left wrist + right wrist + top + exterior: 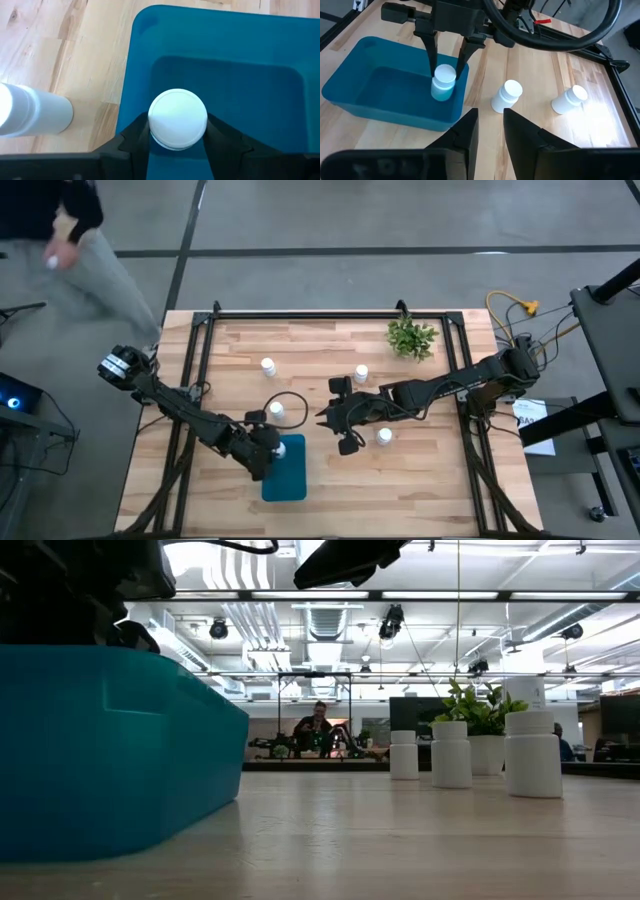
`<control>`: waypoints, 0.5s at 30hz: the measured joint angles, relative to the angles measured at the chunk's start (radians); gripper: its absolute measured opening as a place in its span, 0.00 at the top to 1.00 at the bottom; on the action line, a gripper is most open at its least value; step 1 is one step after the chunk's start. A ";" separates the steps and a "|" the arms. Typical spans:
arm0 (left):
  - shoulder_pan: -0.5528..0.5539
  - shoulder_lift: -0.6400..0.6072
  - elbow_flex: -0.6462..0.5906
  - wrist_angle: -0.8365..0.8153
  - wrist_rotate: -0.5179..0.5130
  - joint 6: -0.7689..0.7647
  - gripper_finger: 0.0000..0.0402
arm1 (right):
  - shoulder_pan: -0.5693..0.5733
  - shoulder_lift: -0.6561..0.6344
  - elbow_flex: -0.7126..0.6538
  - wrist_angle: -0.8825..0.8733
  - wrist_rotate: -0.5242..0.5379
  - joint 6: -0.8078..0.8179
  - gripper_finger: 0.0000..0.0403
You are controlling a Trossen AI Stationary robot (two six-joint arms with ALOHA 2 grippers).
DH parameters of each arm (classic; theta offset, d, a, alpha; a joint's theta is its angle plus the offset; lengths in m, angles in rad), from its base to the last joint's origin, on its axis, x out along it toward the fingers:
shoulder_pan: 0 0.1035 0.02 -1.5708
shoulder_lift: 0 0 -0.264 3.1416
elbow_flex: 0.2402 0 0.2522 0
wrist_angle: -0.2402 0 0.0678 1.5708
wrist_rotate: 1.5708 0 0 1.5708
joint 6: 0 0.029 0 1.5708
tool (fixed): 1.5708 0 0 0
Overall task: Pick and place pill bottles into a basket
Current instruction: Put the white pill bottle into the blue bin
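Observation:
My left gripper [272, 448] is shut on a white pill bottle [178, 119] over the far end of the teal basket [287, 475]; the bottle's lower part is inside the basket [395, 95]. My right gripper [490, 130] is mostly shut and empty over the table's middle [336, 426], right of the basket. Several other bottles stand upright on the table: two left of centre [276, 411] [268, 366] and two near my right arm [361, 373] [384, 437]. The low view shows three of them [451, 753]. My left gripper pinches the bottle just below its round cap [445, 76] between its two fingers [431, 57], which come from above, pointing down. The bottle stays upright below the fingers, inside the basket's far corner. Whether its base rests on the basket floor I cannot tell.
A small green plant [411, 337] in a white pot stands at the far right of the table. A black cable [292, 402] loops over the table near the left gripper. A person [75, 235] walks beyond the table's far left corner. Bare wood lies near the front edge.

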 joint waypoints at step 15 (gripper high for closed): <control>0.000 -0.001 0.003 -0.035 -0.001 -0.003 0.66 | 0.000 0.000 0.000 0.001 0.000 0.000 0.81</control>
